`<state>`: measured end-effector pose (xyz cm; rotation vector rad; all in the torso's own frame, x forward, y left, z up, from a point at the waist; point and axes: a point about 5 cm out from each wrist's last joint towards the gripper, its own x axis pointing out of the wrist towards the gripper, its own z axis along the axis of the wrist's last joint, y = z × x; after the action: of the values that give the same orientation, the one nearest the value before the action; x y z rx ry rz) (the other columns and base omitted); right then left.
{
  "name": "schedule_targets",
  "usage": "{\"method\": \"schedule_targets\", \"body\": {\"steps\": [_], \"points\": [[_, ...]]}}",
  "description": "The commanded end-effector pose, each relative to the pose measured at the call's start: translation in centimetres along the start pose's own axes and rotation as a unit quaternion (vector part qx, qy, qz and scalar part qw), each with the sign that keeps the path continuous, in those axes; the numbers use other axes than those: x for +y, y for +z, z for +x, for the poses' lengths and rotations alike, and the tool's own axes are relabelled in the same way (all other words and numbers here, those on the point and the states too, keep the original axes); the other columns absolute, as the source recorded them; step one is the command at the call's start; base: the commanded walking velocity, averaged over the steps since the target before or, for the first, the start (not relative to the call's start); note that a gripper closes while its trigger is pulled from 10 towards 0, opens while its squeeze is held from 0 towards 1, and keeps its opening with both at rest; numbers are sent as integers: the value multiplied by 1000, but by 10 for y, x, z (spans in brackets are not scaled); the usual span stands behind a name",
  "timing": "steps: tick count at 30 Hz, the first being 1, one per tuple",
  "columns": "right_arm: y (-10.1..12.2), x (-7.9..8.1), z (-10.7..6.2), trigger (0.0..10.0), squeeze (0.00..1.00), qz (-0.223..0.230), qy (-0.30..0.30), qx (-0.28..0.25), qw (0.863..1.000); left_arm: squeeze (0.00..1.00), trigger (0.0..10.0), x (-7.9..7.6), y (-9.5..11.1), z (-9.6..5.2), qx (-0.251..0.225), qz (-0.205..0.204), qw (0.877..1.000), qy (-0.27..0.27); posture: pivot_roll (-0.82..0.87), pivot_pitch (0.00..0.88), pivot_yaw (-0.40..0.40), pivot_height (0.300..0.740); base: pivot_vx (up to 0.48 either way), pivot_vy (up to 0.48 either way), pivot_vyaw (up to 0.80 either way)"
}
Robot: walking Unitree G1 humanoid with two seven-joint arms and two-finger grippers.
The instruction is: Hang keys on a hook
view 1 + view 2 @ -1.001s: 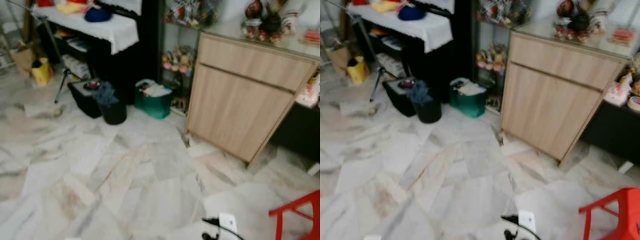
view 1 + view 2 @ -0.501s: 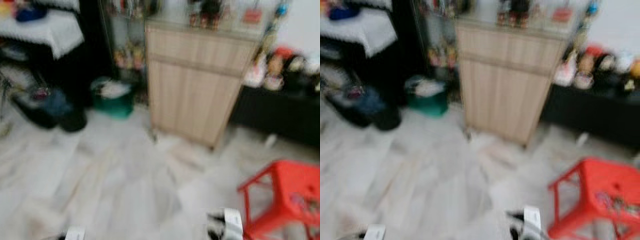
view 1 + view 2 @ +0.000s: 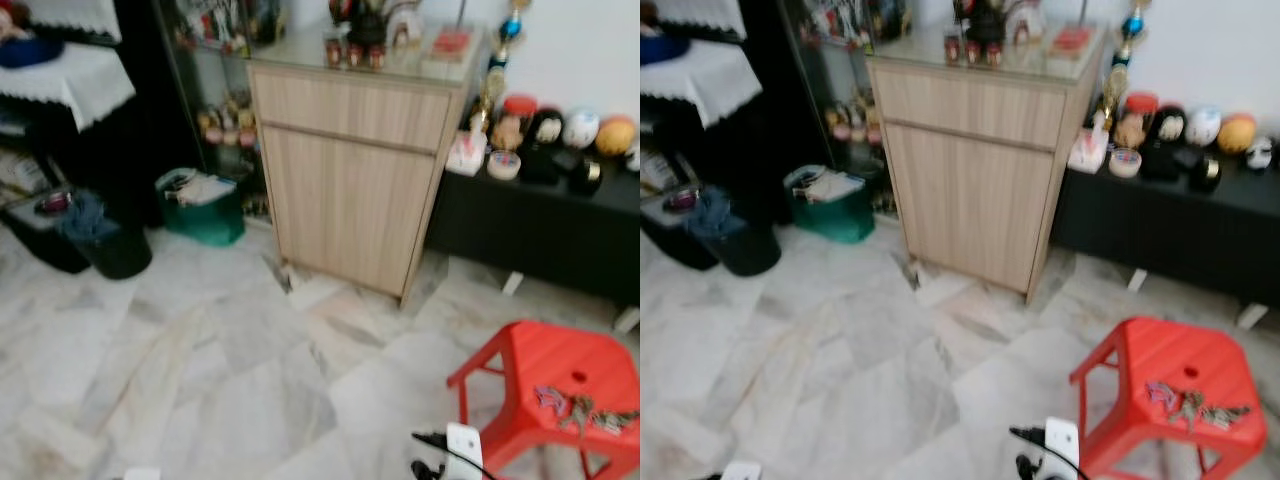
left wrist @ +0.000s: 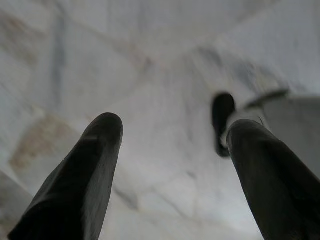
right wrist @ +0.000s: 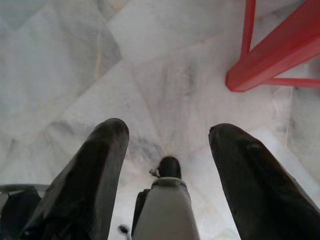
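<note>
Currently the keys [image 3: 1188, 405] lie loose on the seat of a red stool [image 3: 1170, 385] at the robot's lower right, a small bunch spread flat near the stool's outer edge. No hook can be made out.

Both arms hang idle, pointing at the marble floor [image 3: 230, 370]. The left gripper [image 4: 172, 150] has its fingers spread with nothing between them; the right gripper [image 5: 167, 145] is likewise spread and empty, with a stool leg just ahead of it.

Judged stage: approach. The keys have not been picked up, and the robot stands short of the stool.

A wooden cabinet [image 3: 350, 190] stands ahead, and a low black bench [image 3: 545, 235] carrying ornaments lies to its right, behind the stool. A green bin [image 3: 200, 205] and a dark bucket [image 3: 110, 245] sit well to the left.

Risks, as judged:
- The keys lie flat and splayed; a pinch from above may catch a single key or ring and let the rest swing or slip.
- They sit near the seat's edge; a nudge could push them onto the floor.
- The light plastic stool may shift or tip if a gripper or leg bumps it.
- A white part and cable [image 3: 455, 450] on the robot's right arm are just beside the stool, a possible snag.
- With the hook unlocated, carrying could start in the wrong direction.
</note>
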<state>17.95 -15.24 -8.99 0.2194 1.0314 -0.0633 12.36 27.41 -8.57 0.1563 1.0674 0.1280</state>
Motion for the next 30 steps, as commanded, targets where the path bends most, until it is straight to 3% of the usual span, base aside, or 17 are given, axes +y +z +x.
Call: {"method": "schedule_targets", "body": {"steps": [1,12,18,30], "points": [[-3,0,0,10000,0,-5,0,5,1000,0,10000,3,0,0,2,7,1000,4,74,0,-25,740,0,-266,0],[2,-11,-1,10000,0,-17,-9,4,1000,0,10000,-9,2,2,2,-8,1000,-4,116,0,-26,740,0,-268,0],[7,-21,-2,10000,0,7,-22,-4,1000,0,10000,-21,5,4,-2,-15,1000,-10,122,0,-55,740,0,-266,-696],[6,-13,-1,10000,0,16,-17,-16,1000,0,10000,-13,3,3,0,-24,1000,-4,52,0,-10,740,0,-267,-114]]}}
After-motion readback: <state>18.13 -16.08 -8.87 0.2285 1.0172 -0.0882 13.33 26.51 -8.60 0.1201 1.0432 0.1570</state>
